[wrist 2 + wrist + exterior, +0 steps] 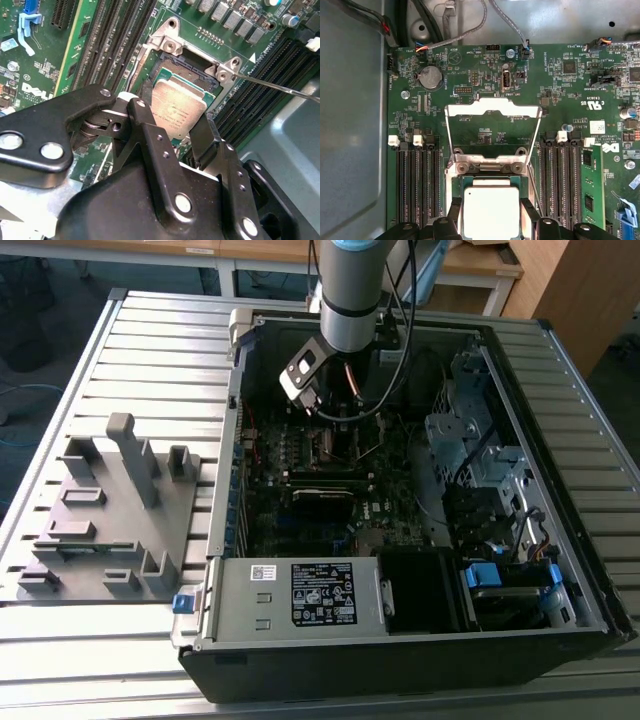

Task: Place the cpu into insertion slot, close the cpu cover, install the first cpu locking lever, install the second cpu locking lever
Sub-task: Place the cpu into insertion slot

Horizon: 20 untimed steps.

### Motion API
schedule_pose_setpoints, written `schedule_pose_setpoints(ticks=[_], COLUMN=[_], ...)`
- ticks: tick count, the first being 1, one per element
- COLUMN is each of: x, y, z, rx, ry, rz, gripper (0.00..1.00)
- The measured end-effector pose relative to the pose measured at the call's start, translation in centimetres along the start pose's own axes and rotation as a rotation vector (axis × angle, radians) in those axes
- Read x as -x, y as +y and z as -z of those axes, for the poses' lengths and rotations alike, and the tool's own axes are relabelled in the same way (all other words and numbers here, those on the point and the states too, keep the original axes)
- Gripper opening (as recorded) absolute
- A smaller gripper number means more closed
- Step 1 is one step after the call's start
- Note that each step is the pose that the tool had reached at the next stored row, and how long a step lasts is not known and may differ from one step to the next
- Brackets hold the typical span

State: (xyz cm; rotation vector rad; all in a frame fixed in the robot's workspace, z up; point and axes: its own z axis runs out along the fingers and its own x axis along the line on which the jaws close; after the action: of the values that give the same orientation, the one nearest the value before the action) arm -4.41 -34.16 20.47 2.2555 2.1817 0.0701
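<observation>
Ribbed metal desk (pixel 150 350) carries everything, with wooden furniture beyond it. At the exterior view's left stands one grey fixture (pixel 105 510) of upright pegs, probably a rest for parts. To its right lies one open case (pixel 400 640), laid on its side so that the board (pixel 560 75) faces up and the one arm (pixel 350 290) can reach straight down into it.

In the first wrist view the tool (pixel 490 204) is clenched on the one cpu (pixel 490 215). Its two fingers (pixel 452 217) press on opposite edges, which leaves the flat silvery top and the underside free. The cpu is over the one slot (pixel 172 67). I cannot tell whether it is fully seated, and in the second wrist view a strip of dark socket shows past its far edge.

The one cover (pixel 492 106) is swung wide open and lies back over the board on the far side of the slot, so the way down is unblocked. One thin lever (pixel 280 87) juts out beside the socket, unlatched by the look of it. I judge the work to be at its first step.
</observation>
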Motion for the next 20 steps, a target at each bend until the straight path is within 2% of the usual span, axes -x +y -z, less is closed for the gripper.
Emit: schedule_pose_setpoints(ticks=[5, 14, 20], x=[0.00, 0.01, 0.03], y=[-0.24, -0.26, -0.32], z=[-0.10, -0.36, -0.77], rx=[0.0001, 0.0004, 0.0003], ry=[0.0003, -0.0001, -0.0003], rz=[0.000, -0.009, -0.009], gripper=[0.54, 0.54, 0.54])
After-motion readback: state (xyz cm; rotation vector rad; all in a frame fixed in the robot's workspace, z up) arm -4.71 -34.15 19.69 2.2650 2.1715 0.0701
